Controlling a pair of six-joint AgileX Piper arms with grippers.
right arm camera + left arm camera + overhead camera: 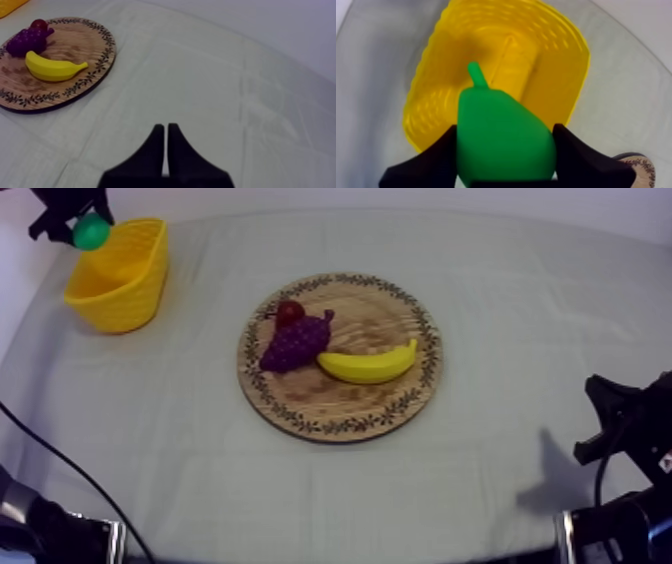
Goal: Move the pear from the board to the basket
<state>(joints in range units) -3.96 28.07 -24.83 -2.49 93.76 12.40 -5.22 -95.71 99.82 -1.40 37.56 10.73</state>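
My left gripper (82, 226) is shut on the green pear (91, 232) and holds it just above the far left rim of the yellow basket (122, 276). In the left wrist view the pear (503, 137) sits between my two black fingers (433, 162), stem pointing over the basket's hollow (501, 55). The round wooden board (385, 403) lies mid-table with a banana (368, 364), a bunch of grapes (296, 342) and a small red fruit (290, 311). My right gripper (166, 131) is shut on nothing, low over the cloth right of the board (90, 60).
The right arm (625, 428) rests at the table's right edge. The basket stands at the far left corner of the cloth. Bare cloth lies between basket and board, and right of the board.
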